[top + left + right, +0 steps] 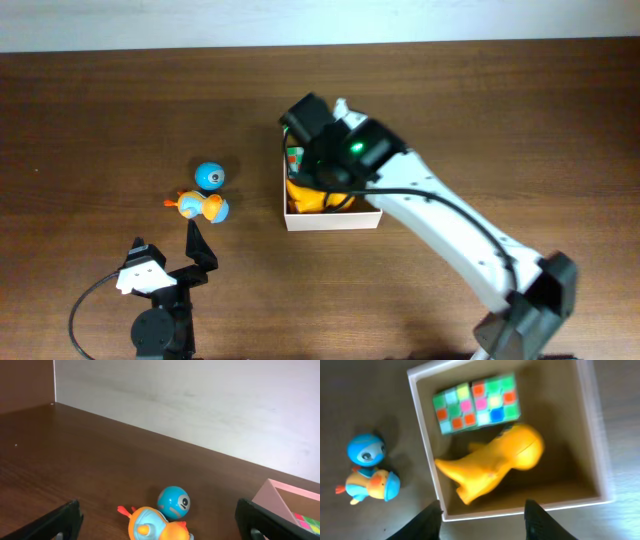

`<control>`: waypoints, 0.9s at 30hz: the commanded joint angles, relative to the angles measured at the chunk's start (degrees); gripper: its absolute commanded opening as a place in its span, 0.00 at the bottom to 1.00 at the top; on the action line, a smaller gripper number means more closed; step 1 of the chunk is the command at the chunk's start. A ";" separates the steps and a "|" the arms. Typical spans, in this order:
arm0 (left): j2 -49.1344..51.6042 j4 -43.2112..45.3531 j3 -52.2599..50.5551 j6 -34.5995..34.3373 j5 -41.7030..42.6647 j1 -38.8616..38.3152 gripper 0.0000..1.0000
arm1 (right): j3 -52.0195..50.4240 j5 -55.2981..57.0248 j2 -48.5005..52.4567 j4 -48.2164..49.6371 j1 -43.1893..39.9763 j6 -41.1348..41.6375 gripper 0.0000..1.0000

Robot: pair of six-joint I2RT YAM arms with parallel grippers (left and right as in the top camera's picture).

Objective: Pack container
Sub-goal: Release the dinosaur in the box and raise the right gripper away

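The container (pixel 601 467) is a shallow white-walled box with a tan floor; it also shows in the overhead view (pixel 335 221). Inside lie a yellow dinosaur toy (pixel 492 467) and a multicoloured cube puzzle (pixel 476 403). My right gripper (pixel 482 520) is open and empty, above the container's near wall; in the overhead view the arm (pixel 345 150) hides most of the box. A blue ball toy (pixel 209 176) and an orange-and-blue duck toy (pixel 203 207) lie left of the container. My left gripper (pixel 165 262) is open and empty, short of the duck (pixel 155 527) and ball (pixel 174 502).
A pale wall (pixel 200 405) runs along the table's far edge. The dark wood table (pixel 100 130) stretches left of the toys. The container's pink-looking corner (pixel 287 502) sits at the right of the left wrist view.
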 commanded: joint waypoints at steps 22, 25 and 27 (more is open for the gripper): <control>-0.46 1.68 -0.35 0.46 3.17 0.28 0.99 | -4.26 -2.03 -3.82 -7.89 -42.23 -20.33 0.99; -0.39 1.09 0.94 2.05 10.19 0.28 0.99 | -9.01 -3.74 -2.84 -5.64 -43.85 -21.70 0.99; 0.59 -2.56 3.52 2.93 12.68 0.31 0.99 | -12.63 -3.67 -2.78 -3.43 -44.44 -21.94 0.99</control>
